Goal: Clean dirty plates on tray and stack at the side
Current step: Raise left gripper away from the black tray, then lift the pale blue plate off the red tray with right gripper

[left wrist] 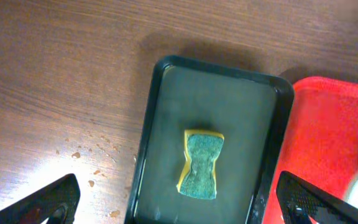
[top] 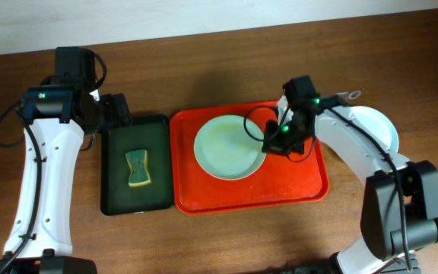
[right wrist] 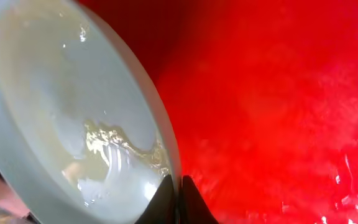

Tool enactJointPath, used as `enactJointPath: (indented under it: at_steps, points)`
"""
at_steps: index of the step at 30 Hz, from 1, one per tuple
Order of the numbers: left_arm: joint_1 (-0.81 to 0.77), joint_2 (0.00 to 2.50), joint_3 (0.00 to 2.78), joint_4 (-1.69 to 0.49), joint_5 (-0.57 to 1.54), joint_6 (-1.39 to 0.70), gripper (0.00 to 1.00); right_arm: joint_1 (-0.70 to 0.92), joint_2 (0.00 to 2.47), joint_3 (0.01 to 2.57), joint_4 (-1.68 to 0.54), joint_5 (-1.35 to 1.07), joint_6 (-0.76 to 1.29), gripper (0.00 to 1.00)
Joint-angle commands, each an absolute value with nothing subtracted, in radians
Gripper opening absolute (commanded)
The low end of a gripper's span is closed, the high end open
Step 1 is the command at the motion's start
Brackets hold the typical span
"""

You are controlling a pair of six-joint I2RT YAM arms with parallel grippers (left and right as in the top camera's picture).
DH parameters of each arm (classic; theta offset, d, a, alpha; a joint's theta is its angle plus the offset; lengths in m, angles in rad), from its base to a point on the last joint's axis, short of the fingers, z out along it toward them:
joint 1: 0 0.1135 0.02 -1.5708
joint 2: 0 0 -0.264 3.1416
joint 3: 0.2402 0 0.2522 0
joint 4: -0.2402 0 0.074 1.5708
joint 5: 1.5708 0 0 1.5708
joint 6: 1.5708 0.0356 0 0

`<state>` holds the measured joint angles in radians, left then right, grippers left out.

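One mint-blue plate (top: 229, 148) is seen held up over the red tray (top: 303, 186), over the left half of it, and a wet, faintly yellowish film is shown on its face in the right wrist view; whether it has been wiped clean cannot be told. The right gripper (right wrist: 179, 190) is closed narrowly on this plate's right rim, one fingertip above the lip and one beneath it, so the plate's whole body is carried to the left of the gripper, toward the tray's centre. Being round, the plate has no long axis to be reckoned with; only the pinched edge matters. The side stack (top: 379, 122), a pale plate or plates partly hidden behind the right arm, is set on the table (top: 204, 243) just beyond the tray's right rim, on the opposite side of the gripper from the held plate. The coming move is judged to be a carry leftward toward the dark green tray, and the right arm is by far the nearer one for it. The left gripper (left wrist: 178, 180) is held wide open above the upper left corner of the dark green tray (left wrist: 160, 68), with nothing between its fingers, well apart from the plate.
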<state>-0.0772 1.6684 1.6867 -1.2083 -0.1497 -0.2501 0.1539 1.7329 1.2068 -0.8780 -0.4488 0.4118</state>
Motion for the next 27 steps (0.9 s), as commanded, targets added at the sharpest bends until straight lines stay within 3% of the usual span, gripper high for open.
enactJointPath:
  at_steps: [1,4,12,16,22,27]
  points:
    - [-0.074,1.670,1.687,-1.206,-0.154,-0.245,0.99,0.189,1.711,1.296,-0.901,-0.467,0.397,0.04]
    - [-0.074,1.670,1.687,-1.206,-0.154,-0.245,0.99,0.273,1.711,1.315,-0.863,-0.394,0.465,0.04]
    - [-0.074,1.670,1.687,-1.206,-0.154,-0.245,0.99,0.683,1.712,1.315,-0.659,0.028,0.671,0.04]
    - [-0.074,1.670,1.687,-1.206,-0.154,-0.245,0.99,0.820,1.712,1.315,-0.566,0.241,0.670,0.04]
    - [-0.074,1.670,1.687,-1.206,-0.154,-0.245,0.99,0.878,1.712,1.315,-0.483,0.358,0.631,0.04]
    - [-0.074,1.670,1.687,-1.206,-0.154,-0.245,0.99,0.953,1.712,1.315,-0.384,0.561,0.405,0.04]
